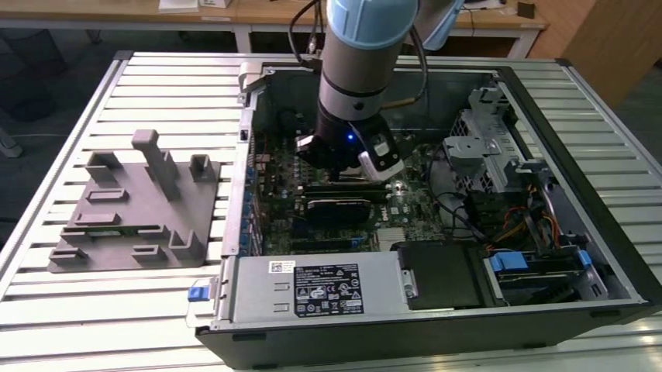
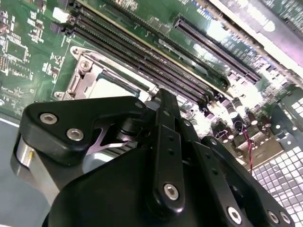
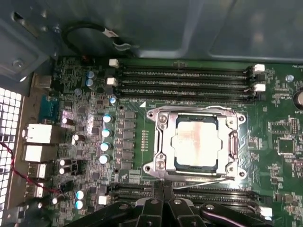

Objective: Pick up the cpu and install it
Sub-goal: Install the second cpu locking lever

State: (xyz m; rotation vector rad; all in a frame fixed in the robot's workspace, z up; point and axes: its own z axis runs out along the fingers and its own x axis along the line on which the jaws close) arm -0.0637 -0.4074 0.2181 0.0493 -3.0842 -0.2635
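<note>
The cpu [image 3: 196, 142], a small square chip with a pale metal top, lies flat inside the metal-framed socket [image 3: 161, 142] on the green motherboard. In the second wrist view the cpu [image 2: 113, 88] shows partly behind the black gripper linkage. My gripper [image 3: 163, 196] hovers just beside the socket's edge, over the memory slots, with its two black fingers pressed together and nothing between them. In the exterior view the gripper [image 1: 346, 167] reaches down into the open computer case [image 1: 579, 155] over the board.
A large grey moulded tray [image 1: 135, 201] lies on the slatted table at the exterior view's left. Inside the case are memory slots [image 3: 184, 80], a black expansion card [image 1: 342, 205], a power supply [image 1: 310, 288], drive cages [image 1: 486, 147] and cables.
</note>
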